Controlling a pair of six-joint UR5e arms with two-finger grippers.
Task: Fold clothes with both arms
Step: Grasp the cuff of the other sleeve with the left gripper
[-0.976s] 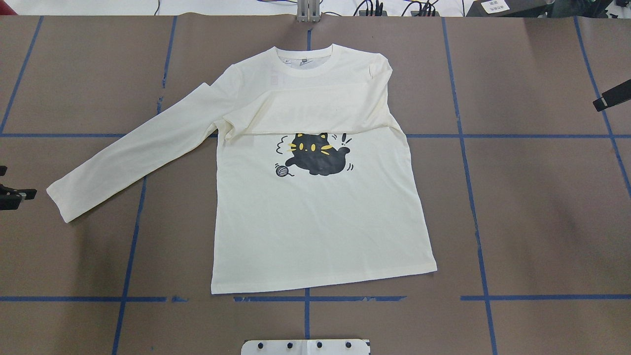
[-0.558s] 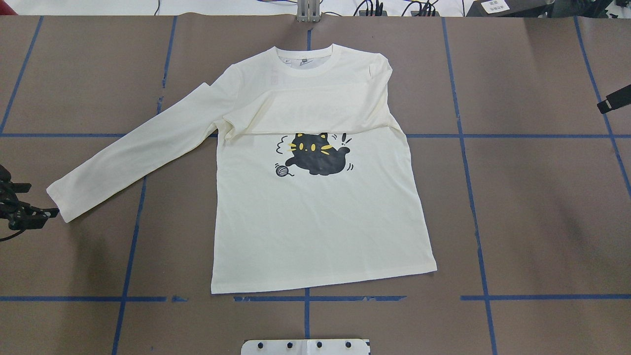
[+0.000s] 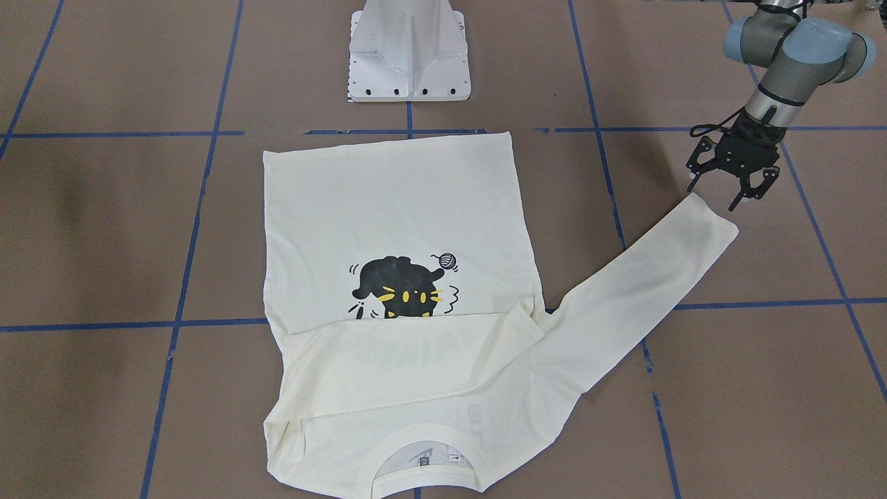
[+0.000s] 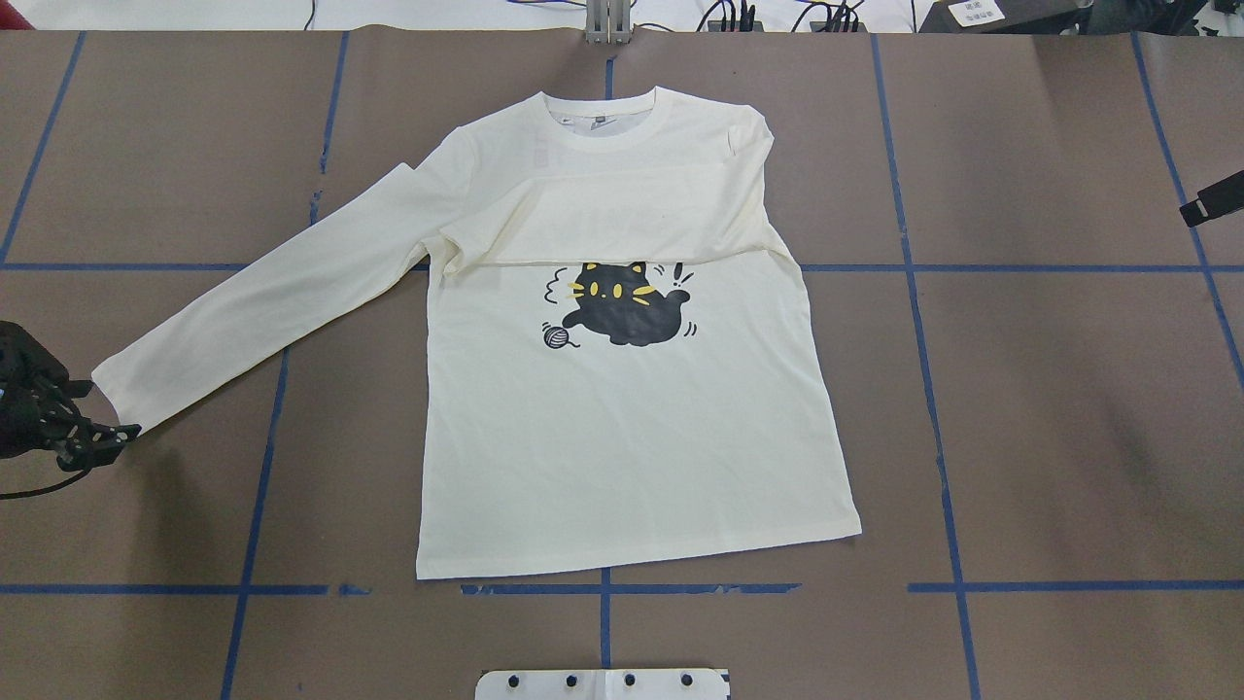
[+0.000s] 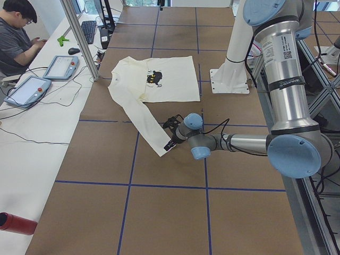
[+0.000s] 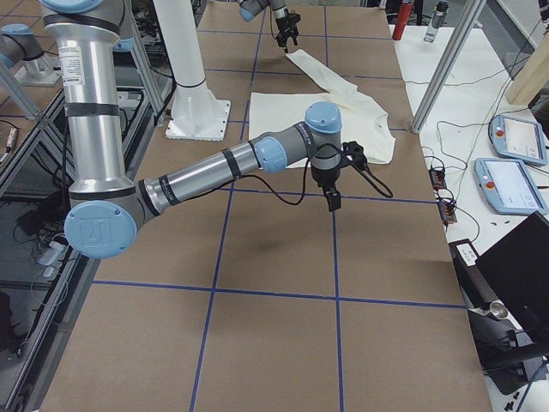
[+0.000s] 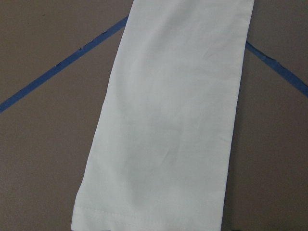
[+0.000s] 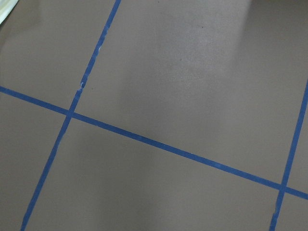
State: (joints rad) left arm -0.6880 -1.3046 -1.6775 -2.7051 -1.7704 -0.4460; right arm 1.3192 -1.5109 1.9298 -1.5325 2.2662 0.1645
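The shirt lies flat, print up, in the middle of the brown counter, its collar on the side away from the robot and its hem toward the white base. One sleeve is folded across the chest, its lower edge just above the black cat. The other sleeve stretches out diagonally over the blue tape lines toward the robot's left. The left gripper is at that sleeve's cuff, released, with its fingers spread wide and pointing down at the cuff's edge. Whether they touch the cloth cannot be told. The left wrist view looks along the sleeve, with the stitched cuff at the bottom. The right gripper hangs above bare counter well to the robot's right of the shirt, apart from it. It is released.
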